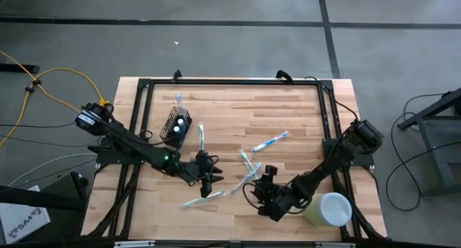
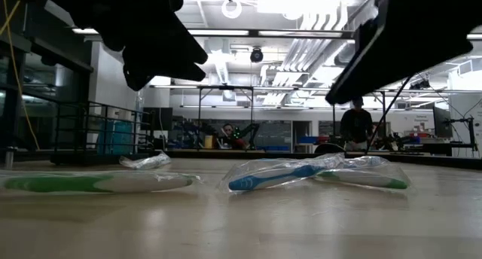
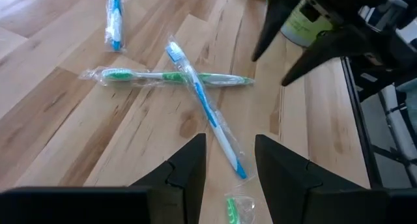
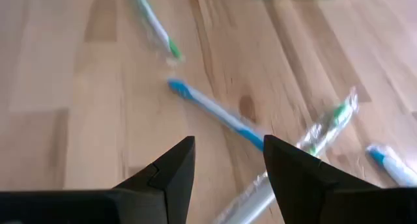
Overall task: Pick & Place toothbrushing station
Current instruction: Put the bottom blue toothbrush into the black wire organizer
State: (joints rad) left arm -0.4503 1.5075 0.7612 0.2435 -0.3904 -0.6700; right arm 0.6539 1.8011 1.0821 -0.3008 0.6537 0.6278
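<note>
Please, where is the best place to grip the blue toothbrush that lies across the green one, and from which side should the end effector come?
Probably from straight above, on the blue toothbrush's bare handle between the crossing and its far tip. It lies flat in a clear wrapper on the table, so fingers should straddle the thin handle across its length. Avoid the crossing, where the green toothbrush would be caught too. The open left end effector already faces it.

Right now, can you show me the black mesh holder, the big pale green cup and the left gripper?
black mesh holder (image 1: pixel 177 125), high view, on its wire side.
pale green cup (image 1: pixel 333 208), high view, on its white inside.
left gripper (image 1: pixel 209 189), high view, between its open fingertips.
</note>
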